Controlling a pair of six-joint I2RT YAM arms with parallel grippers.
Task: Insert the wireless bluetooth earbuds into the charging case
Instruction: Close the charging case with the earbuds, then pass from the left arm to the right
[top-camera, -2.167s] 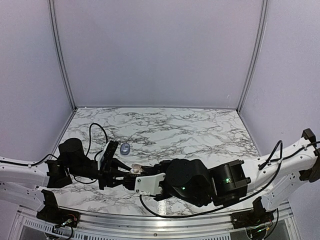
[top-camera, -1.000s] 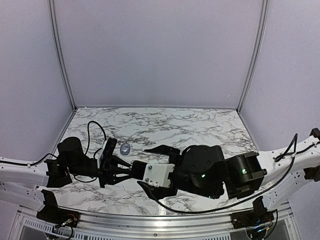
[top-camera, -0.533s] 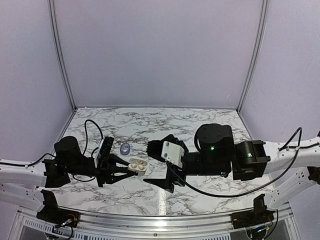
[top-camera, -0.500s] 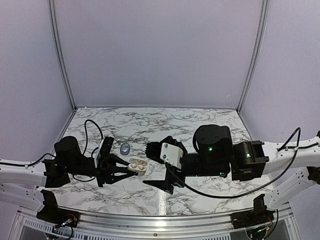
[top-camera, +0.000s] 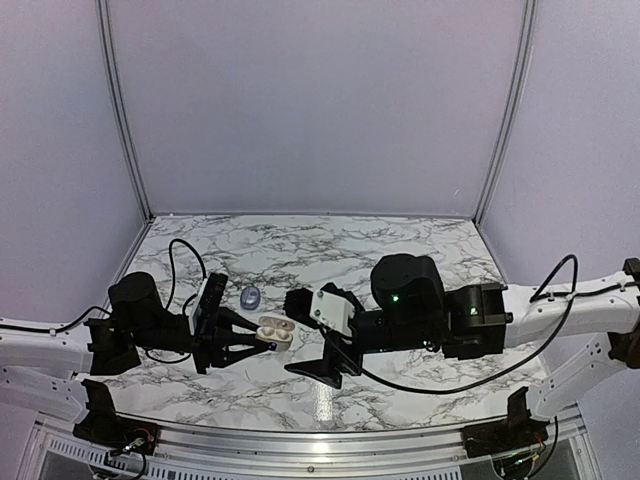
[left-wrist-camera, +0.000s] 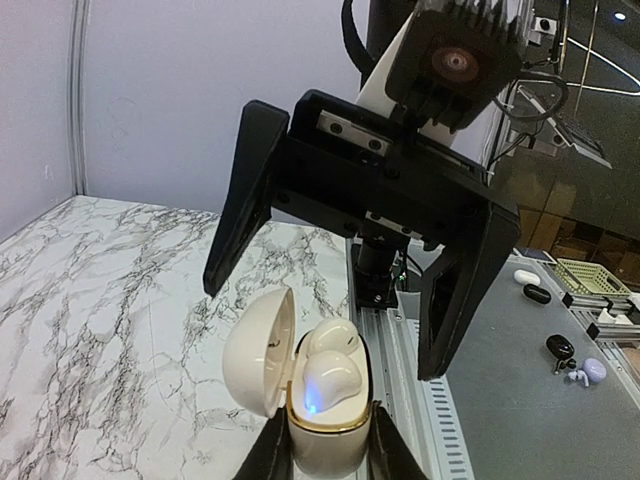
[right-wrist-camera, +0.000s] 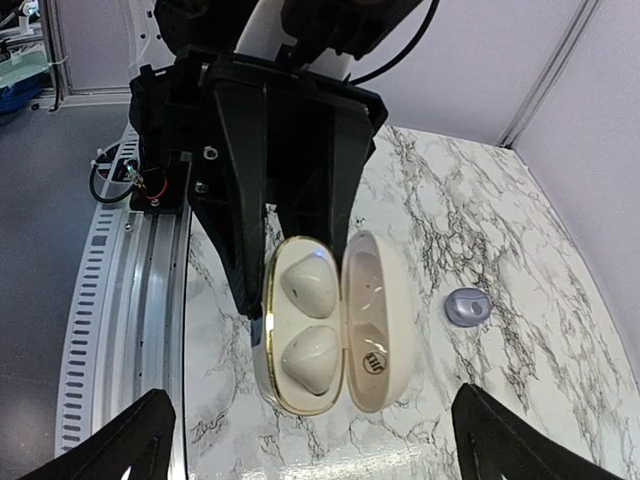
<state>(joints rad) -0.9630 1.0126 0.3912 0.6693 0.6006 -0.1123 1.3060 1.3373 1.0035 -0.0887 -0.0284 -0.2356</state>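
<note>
My left gripper (top-camera: 262, 342) is shut on the base of the cream charging case (left-wrist-camera: 325, 445), which it holds well above the marble. The case's lid (left-wrist-camera: 258, 350) stands open to the back. Two cream earbuds (right-wrist-camera: 308, 285) (right-wrist-camera: 310, 358) sit in the gold-rimmed wells, and a small blue light glows by the nearer one. In the right wrist view the case (right-wrist-camera: 262, 375) lies straight ahead with the lid (right-wrist-camera: 378, 320) on its right. My right gripper (top-camera: 303, 334) hangs just right of the case, wide open and holding nothing.
A small lilac-grey rounded piece (top-camera: 250, 297) lies on the marble table (top-camera: 400, 260) behind the case, also seen as the lilac-grey piece (right-wrist-camera: 467, 306). Grey walls close the back and sides. A metal rail (top-camera: 300, 440) runs along the near edge.
The right arm, which covered the case a second ago, has turned, uncovering the open case with both earbuds in it. The left gripper has kept its hold.
</note>
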